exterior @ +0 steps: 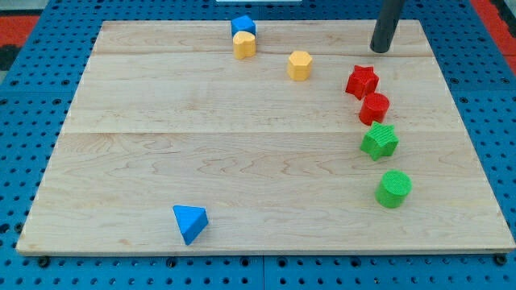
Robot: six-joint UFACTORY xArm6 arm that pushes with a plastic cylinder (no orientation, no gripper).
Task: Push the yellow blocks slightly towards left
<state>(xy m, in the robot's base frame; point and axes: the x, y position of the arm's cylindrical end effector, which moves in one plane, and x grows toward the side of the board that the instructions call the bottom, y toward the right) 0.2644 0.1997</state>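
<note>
My tip (379,49) sits upper right, holding nothing, well apart from yellow hexagon (299,65) and yellow heart (244,44); push apparently not begun.

No readable markings

You find no text, label, brand, number or sign on the counter (242,161) or on any block.

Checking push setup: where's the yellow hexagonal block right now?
The yellow hexagonal block sits near the view's top, right of centre, between the yellow heart and the red star; my tip is up-right of it.
</note>
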